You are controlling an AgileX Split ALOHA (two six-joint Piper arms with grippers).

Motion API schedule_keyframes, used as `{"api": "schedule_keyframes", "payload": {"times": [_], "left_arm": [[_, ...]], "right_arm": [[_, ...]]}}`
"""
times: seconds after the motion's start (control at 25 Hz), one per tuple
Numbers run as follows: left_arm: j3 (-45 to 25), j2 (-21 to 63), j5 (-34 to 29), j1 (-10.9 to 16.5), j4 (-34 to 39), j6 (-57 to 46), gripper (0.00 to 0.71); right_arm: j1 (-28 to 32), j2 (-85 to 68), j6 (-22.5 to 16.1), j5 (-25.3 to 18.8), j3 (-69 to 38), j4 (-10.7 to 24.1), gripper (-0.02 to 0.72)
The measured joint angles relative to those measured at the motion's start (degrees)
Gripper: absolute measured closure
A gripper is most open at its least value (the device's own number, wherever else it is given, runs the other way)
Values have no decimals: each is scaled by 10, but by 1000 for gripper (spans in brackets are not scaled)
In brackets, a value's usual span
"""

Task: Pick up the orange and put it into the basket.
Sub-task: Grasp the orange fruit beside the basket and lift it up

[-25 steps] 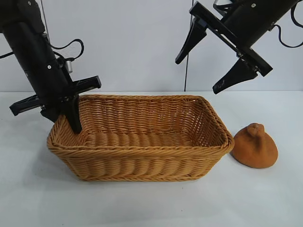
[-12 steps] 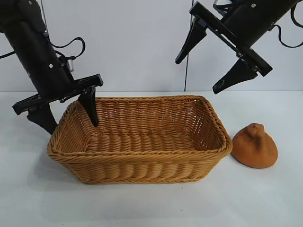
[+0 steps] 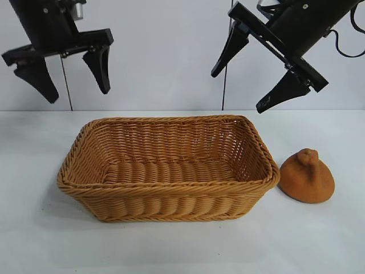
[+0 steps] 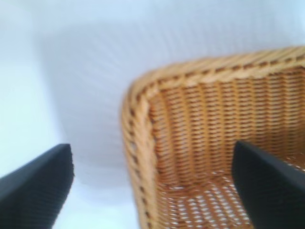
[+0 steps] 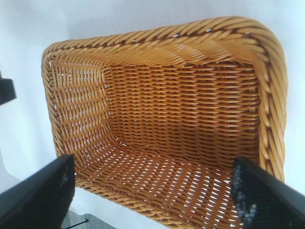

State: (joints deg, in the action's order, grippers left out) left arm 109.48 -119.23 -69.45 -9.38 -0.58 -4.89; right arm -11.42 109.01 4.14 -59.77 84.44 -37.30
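Observation:
The orange (image 3: 307,176), dull brownish-orange with a knobby top, sits on the white table just right of the basket (image 3: 171,200). The honey-tan wicker basket stands mid-table and is empty; it also shows in the left wrist view (image 4: 138,157) and the right wrist view (image 5: 274,90). My left gripper (image 3: 77,96) is open and empty, high above the basket's left end. My right gripper (image 3: 238,91) is open and empty, high above the basket's right end and left of the orange. The orange shows in neither wrist view.
The white table (image 3: 182,251) runs to a pale back wall. A thin dark cable (image 3: 224,85) hangs at the wall behind the basket.
My left gripper has risen from the basket's left rim to high above it. The basket shifted slightly and settled. The right arm and the orange have not moved.

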Motion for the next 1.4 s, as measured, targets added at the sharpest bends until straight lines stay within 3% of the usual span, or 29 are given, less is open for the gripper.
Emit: {"api": "schedule_keyframes", "payload": {"times": [0.2,0.4,0.72,0.76,0.84,1.12,1.4], "left_arm": [[-8,8,-1,41,6,1,67],[-70,59,0,45,1,14,67],[-285,253,0,45,-1,17,67],[-285,253,0,45,-1,17,67],[-370,346,0,45,-1,17,67],[-574,565,-2,45,-1,18,67],[-768,786,92,45,-1,18,67]], "right_arm": [[0,0,0,0,0,0,93],[0,0,0,0,0,0,93],[0,0,0,-5,0,0,93],[0,0,0,-5,0,0,93],[0,0,0,-6,0,0,93],[0,0,0,-6,0,0,93],[0,0,0,-6,0,0,93]]}}
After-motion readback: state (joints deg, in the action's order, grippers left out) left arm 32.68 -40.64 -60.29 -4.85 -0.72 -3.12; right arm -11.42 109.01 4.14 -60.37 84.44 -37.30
